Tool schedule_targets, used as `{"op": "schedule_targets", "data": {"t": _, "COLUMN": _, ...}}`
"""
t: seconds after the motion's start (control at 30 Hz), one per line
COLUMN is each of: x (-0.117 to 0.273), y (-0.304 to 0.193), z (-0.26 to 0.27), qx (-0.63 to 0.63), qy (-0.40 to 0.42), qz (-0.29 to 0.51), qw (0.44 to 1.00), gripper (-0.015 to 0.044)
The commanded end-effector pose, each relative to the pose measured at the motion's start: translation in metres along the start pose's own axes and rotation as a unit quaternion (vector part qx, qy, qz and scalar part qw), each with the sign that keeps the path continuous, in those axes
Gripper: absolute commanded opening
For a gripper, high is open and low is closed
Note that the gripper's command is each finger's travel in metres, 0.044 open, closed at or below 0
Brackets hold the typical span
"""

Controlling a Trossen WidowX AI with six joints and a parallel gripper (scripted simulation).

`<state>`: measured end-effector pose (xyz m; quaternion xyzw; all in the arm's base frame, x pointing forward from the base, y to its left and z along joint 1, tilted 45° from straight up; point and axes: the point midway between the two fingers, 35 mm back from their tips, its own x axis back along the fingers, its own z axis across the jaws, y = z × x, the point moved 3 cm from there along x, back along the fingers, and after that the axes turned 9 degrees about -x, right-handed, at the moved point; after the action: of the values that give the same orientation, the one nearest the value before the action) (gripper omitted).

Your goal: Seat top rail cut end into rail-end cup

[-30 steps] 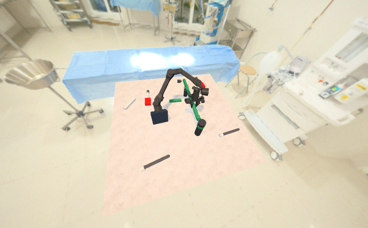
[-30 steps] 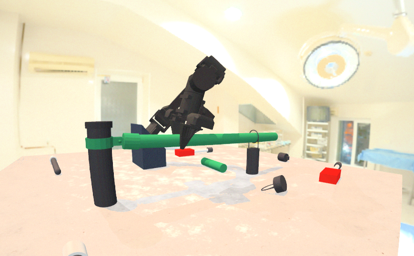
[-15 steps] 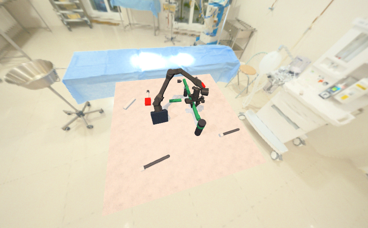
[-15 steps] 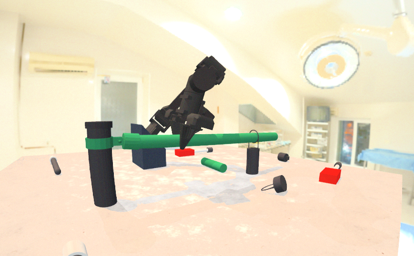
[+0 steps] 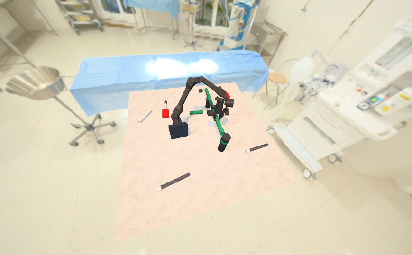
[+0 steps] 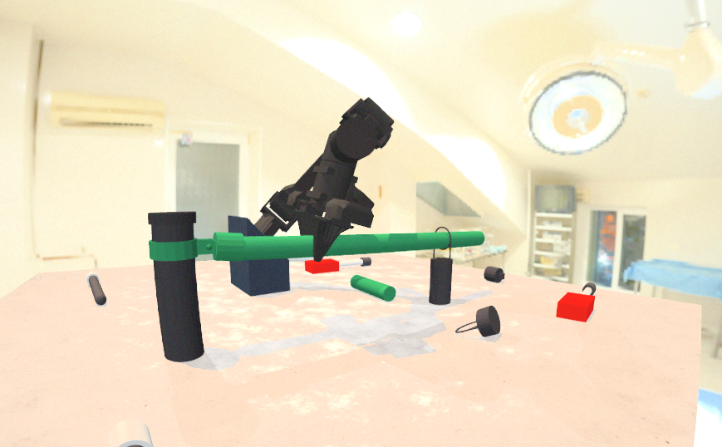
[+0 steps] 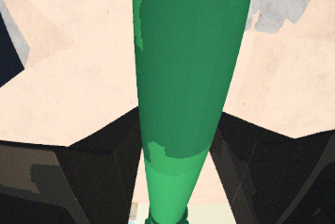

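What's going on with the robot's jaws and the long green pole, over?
Jaws shut on green rail. Rail's end at cup, full seating unclear. Nothing seen blocking.

No legible txt or nos.

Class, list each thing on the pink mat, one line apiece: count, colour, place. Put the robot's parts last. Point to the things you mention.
big post: one, black, upright (image 5: pixel 221 146) (image 6: pixel 177 316)
brace band: one, green, around that post near its cap (image 5: pixel 224 142) (image 6: pixel 172 250)
rail-end cup: one, green, beside the band (image 6: pixel 228 246)
top rail: one, green, running from cup through loop (image 5: pixel 210 99) (image 6: pixel 390 243) (image 7: pixel 183 66)
small post: one, black, wire loop on top (image 6: pixel 440 282)
short tube: one, green, lying beneath the rail (image 5: pixel 196 112) (image 6: pixel 372 287)
blocks: two, red, either side of the rail (image 5: pixel 165 113) (image 6: pixel 575 307)
arm: one, black, on a dark blue base (image 5: pixel 185 94) (image 6: pixel 341 139)
gripper: one, black, closed on the rail (image 5: pixel 218 117) (image 6: pixel 321 250) (image 7: pixel 176 136)
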<state>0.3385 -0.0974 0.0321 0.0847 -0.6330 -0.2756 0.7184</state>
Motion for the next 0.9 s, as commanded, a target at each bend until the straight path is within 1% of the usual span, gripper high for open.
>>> {"op": "schedule_targets", "data": {"t": 0.0, "x": 0.0035, "y": -0.0039, "z": -0.0015, "qx": 0.001, "qy": -0.005, "qz": 0.004, "qw": 1.000, "gripper": 0.0000}}
{"op": "schedule_targets", "data": {"t": 0.87, "x": 0.0043, "y": -0.0080, "z": -0.0026, "qx": 0.001, "qy": -0.005, "qz": 0.005, "qw": 1.000, "gripper": 0.0000}}
